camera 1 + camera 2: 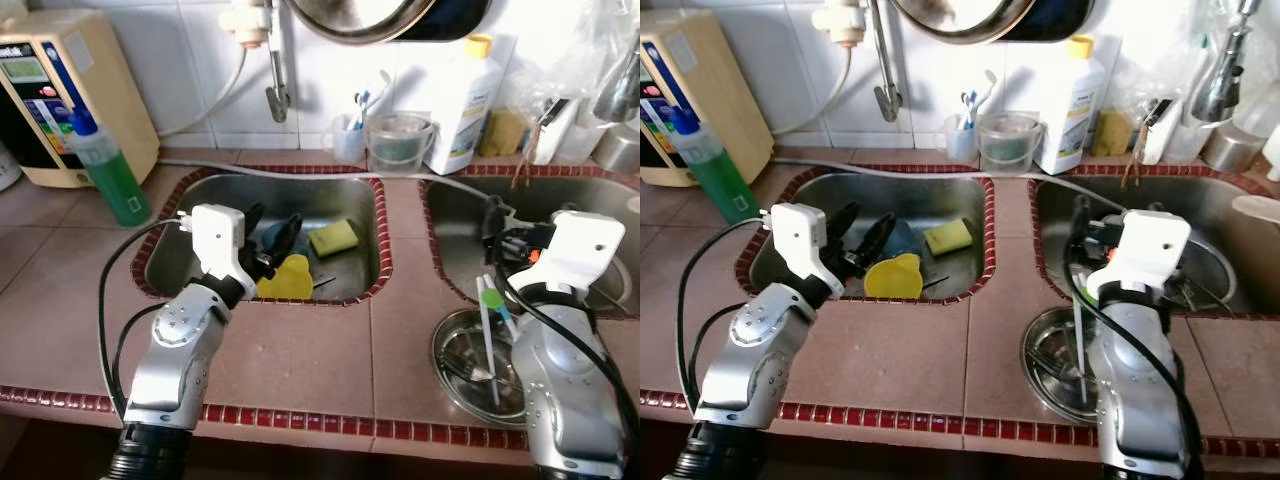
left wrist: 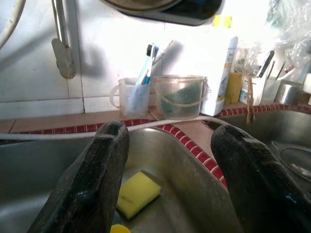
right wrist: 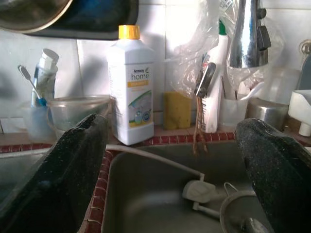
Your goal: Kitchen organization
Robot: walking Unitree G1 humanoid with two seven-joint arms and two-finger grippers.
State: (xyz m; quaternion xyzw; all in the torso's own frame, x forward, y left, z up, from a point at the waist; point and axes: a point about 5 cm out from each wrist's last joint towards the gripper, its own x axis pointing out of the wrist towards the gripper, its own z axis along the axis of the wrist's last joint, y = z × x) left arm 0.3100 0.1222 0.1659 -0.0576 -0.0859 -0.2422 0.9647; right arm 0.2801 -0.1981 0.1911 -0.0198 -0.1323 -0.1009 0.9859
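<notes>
Little of the tidying looks done. The left sink (image 1: pixel 200 200) holds a yellow sponge (image 1: pixel 333 238), a yellow cup (image 1: pixel 284 279) and a dark item beside it that is hard to make out. On the desk (image 1: pixel 290 350), between the sinks and nearer the robot, a metal bowl (image 1: pixel 450 375) holds a few utensils, one with a green tip (image 1: pixel 491 297). Along the back wall stand a white bottle (image 1: pixel 470 100), a clear jug (image 1: pixel 400 142) and a small cup with toothbrushes (image 1: pixel 349 135); a green bottle (image 1: pixel 110 170) stands at the left of the sink. By my reading, the sink items and the bowl remain to be sorted.

The left pincer (image 1: pixel 272 240) hangs over the near left part of the left sink, just beside the yellow cup, fingers spread wide and holding nothing. The right pincer (image 3: pixel 175 165) hovers at the near edge of the right sink (image 1: pixel 600 200), above the bowl, also wide and empty, touching nothing.
</notes>
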